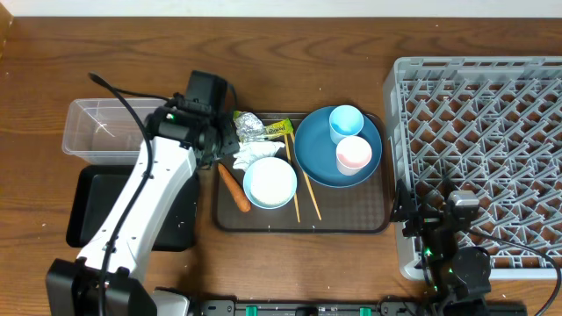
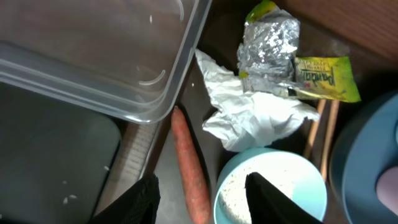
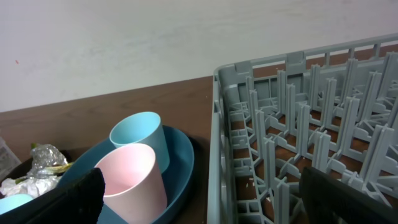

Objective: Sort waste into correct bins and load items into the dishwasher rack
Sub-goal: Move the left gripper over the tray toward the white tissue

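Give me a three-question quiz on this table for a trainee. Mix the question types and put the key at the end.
1. True or false: the light blue cup and the pink cup both stand on the blue plate.
2. Which thing lies right beside the white bowl, on the side toward the clear tub? A. carrot B. spoon C. bottle
3. How many chopsticks lie on the brown tray?
Key: 1 true; 2 A; 3 two.
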